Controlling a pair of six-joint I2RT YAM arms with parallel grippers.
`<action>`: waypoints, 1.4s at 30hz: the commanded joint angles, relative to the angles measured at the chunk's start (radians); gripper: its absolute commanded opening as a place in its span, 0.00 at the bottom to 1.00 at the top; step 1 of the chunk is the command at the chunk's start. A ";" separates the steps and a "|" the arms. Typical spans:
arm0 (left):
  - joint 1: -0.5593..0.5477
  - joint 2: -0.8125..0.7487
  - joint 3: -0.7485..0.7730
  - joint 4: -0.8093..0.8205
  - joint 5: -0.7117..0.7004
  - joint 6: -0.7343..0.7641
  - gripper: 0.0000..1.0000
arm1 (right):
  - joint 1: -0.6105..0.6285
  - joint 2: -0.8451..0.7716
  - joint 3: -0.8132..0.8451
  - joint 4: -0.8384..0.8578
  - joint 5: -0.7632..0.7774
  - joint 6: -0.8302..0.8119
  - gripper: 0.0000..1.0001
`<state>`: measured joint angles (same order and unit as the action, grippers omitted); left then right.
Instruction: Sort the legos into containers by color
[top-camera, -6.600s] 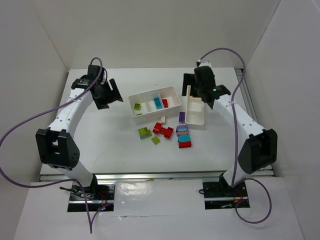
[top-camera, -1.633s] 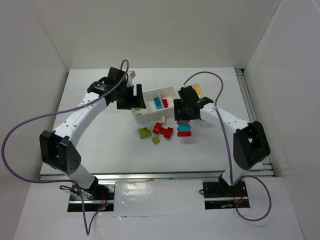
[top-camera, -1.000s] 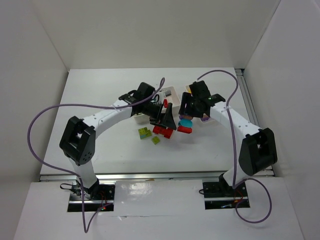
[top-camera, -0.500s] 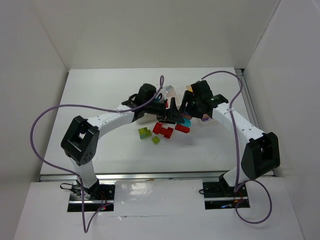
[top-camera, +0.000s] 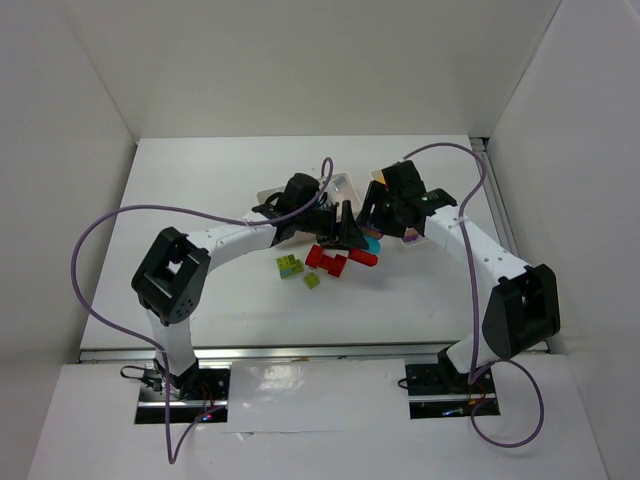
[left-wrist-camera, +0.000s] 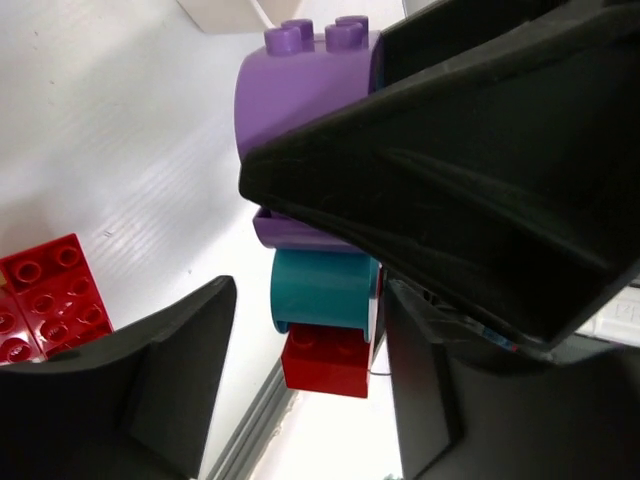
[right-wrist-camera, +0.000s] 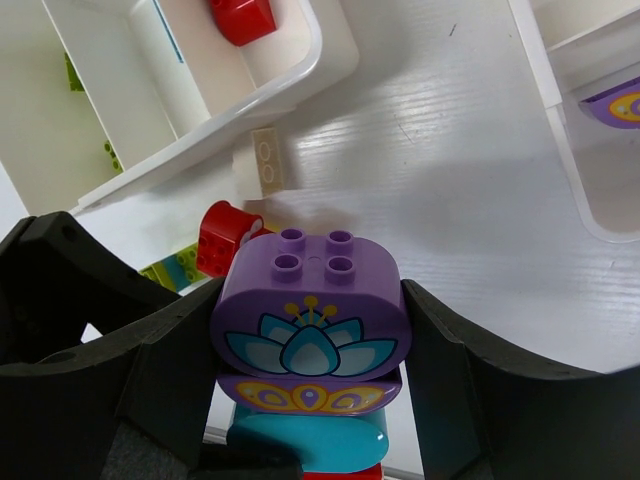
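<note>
Lego stack (right-wrist-camera: 308, 340) in R jaws, L jaws crowding, tray rim (right-wrist-camera: 335, 50) near.

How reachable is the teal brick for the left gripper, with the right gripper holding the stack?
Likely yes: the left gripper straddles the teal brick with open jaws, below the right gripper, which clamps only the purple brick.

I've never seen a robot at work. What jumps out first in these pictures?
A little tower of bricks, purple with a flower print on top, then teal, then red, is clamped in the right gripper at the table's middle. The left gripper is at its other side, open jaws flanking the tower. Nearer the arms' bases lie loose red bricks and lime green bricks.
</note>
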<state>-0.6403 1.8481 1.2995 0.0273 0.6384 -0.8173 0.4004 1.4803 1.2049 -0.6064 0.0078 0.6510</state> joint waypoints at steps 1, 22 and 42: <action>-0.004 0.016 0.018 0.029 -0.014 0.006 0.67 | -0.005 -0.049 0.016 0.027 -0.017 0.022 0.55; -0.004 0.097 -0.022 -0.178 0.004 0.124 0.00 | -0.066 0.087 -0.039 0.135 -0.071 0.068 0.53; -0.004 0.036 0.029 -0.366 -0.109 0.207 0.00 | -0.121 0.012 -0.025 0.007 0.231 -0.007 0.50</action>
<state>-0.6422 1.9285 1.2766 -0.3103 0.5465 -0.6502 0.3088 1.5501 1.1389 -0.5465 0.0910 0.6765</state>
